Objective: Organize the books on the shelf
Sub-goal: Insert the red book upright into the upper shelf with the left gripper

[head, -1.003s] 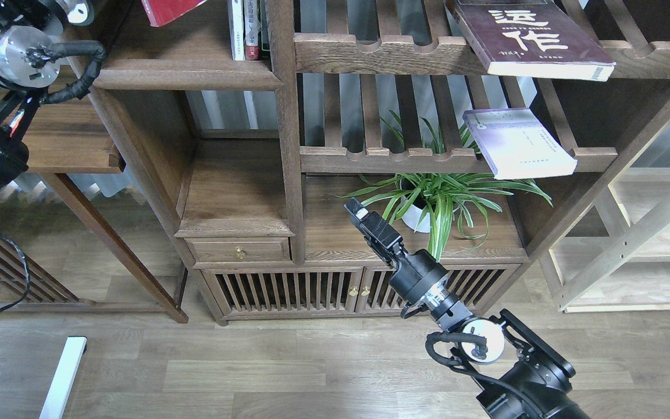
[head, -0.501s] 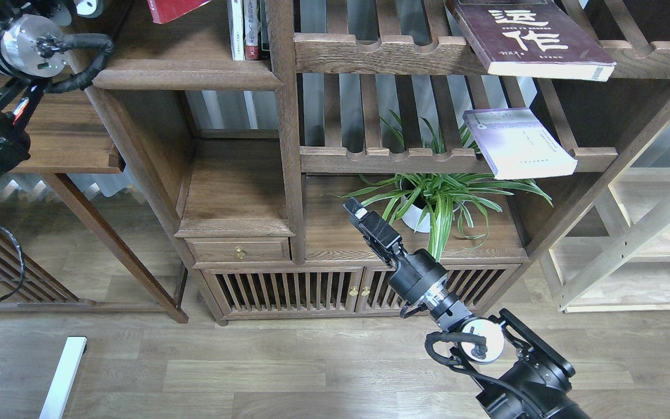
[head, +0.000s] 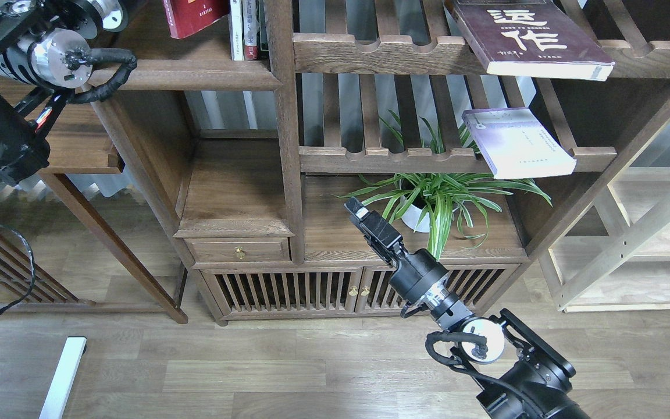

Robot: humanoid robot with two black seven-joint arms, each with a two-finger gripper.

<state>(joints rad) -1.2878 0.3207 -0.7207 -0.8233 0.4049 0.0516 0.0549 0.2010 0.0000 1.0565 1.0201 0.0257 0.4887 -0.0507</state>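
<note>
Risk sits mostly with the two books lying flat on the slatted racks of the shelf [head: 280, 145]. The maroon book [head: 530, 38] rests on the upper rack with its near corner jutting past the front rail, and the lavender book [head: 515, 142] lies on the lower rack the same way, its lower edge hanging over the rail above the plant [head: 439, 198]. A careless nudge from below or a shallow pinch on an overhanging corner could, I judge, tip either one off onto the plant or the floor. The red book [head: 195, 14] is in the top-left compartment, tilted and just beside the upright books [head: 246, 29] there; if it is let go while leaning it may slide flat instead of standing.

The right gripper [head: 359, 212] hovers in front of the lower open compartment, left of the plant, touching nothing and holding nothing. It is seen almost end-on, so I cannot tell how far its fingers are parted. The left arm enters at the top-left corner, but its gripper lies beyond the frame edge; whether it holds the red book cannot be seen.
</note>
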